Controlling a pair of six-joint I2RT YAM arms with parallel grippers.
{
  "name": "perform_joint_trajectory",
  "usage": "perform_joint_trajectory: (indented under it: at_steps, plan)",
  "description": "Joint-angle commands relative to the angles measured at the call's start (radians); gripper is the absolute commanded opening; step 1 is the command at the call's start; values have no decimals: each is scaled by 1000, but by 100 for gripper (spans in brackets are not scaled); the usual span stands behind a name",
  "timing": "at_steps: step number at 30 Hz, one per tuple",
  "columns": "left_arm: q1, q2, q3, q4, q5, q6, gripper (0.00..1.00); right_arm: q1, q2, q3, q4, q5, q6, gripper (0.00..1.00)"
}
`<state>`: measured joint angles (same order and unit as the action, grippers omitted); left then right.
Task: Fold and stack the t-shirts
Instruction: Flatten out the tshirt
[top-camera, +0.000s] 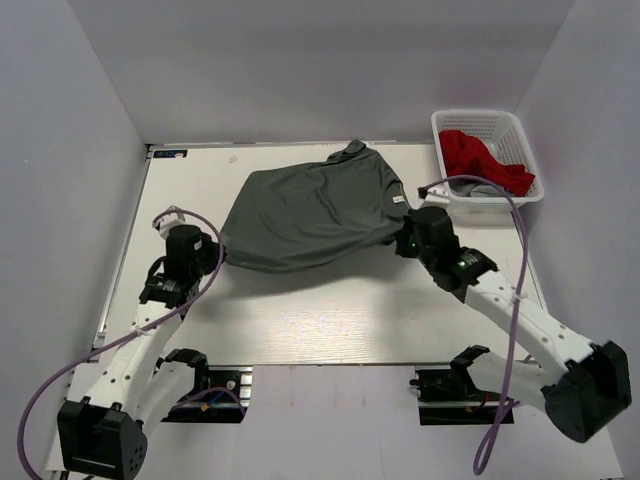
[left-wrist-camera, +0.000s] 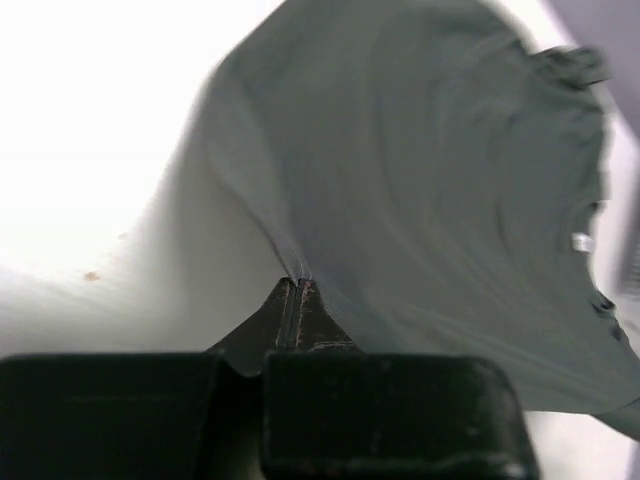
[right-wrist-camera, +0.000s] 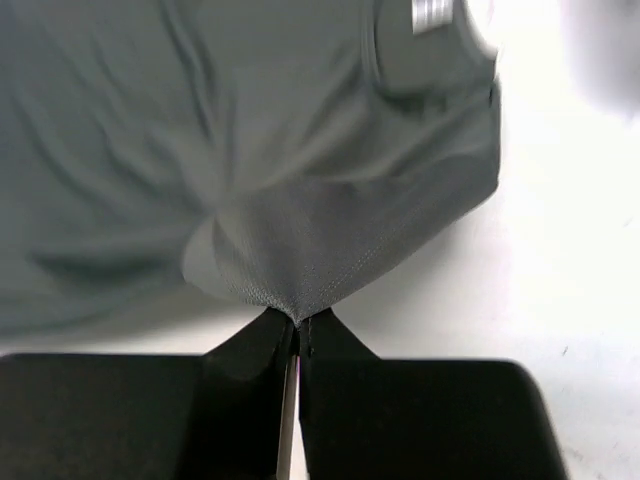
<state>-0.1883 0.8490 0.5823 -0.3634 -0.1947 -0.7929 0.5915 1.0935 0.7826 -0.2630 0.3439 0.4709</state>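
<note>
The dark olive-grey t-shirt (top-camera: 310, 212) hangs stretched above the table between both arms, its collar toward the far right. My left gripper (top-camera: 215, 252) is shut on its near left corner, the cloth pinched between the fingertips in the left wrist view (left-wrist-camera: 298, 285). My right gripper (top-camera: 403, 240) is shut on its near right edge, the cloth rising from the tips in the right wrist view (right-wrist-camera: 298, 322). The shirt fills the left wrist view (left-wrist-camera: 430, 180) and the right wrist view (right-wrist-camera: 200, 150). The bright red t-shirt (top-camera: 482, 158) lies bunched in the basket.
A white plastic lattice basket (top-camera: 520, 143) stands at the far right corner of the table, with a grey cloth under the red shirt. The white table (top-camera: 330, 310) lies under the shirt. Grey walls close in on three sides. Purple cables loop beside both arms.
</note>
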Motion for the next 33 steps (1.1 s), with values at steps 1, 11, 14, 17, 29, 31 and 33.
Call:
perform_joint_trajectory:
  at_steps: [1,11,14,17,29,31,33]
  plan:
    - [-3,-30,106,-6,60,26,0,-2,-81,93,53,139,-38,0]
    - [-3,-88,313,-28,1,47,0,-2,-153,345,-2,342,-119,0]
    - [-3,-99,375,-19,1,56,0,-4,-162,440,-18,354,-155,0]
    - [-3,-130,422,9,27,66,0,-2,-198,495,-10,319,-195,0]
    - [7,-229,680,-15,89,103,0,-2,-296,794,-112,14,-296,0]
    - [7,-245,712,-51,64,115,0,1,-310,817,-131,-23,-298,0]
    - [7,-271,752,-75,64,115,0,-1,-346,837,-154,-90,-284,0]
